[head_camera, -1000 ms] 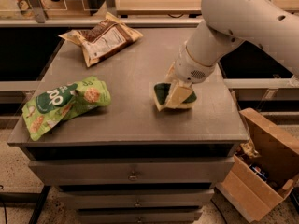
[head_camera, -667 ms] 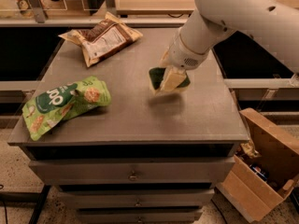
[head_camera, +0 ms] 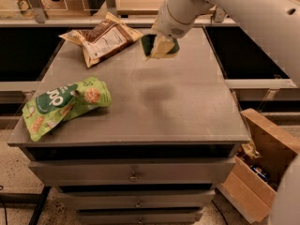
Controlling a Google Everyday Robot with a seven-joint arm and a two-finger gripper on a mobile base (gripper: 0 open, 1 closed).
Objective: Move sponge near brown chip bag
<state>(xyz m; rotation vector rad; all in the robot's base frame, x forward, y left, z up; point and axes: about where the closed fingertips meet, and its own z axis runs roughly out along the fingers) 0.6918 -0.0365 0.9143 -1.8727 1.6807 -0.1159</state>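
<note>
Spanning your view, the flat matte grey counter (head_camera: 154, 107) carries a glossy, crumpled green snack bag (head_camera: 63, 104) front-left and the crinkled brown chip bag (head_camera: 103, 39) at the far left corner. Your tool (head_camera: 161, 43) is clamped on the sponge (head_camera: 159, 47), dark green over pale foam, held tilted above the counter just right of that bag.

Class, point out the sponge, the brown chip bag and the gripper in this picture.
sponge (head_camera: 148, 45), camera view: on its dark green top.
brown chip bag (head_camera: 95, 34), camera view: on its brown front.
gripper (head_camera: 164, 39), camera view: above the table's (head_camera: 187, 107) far side, where it holds the sponge.
</note>
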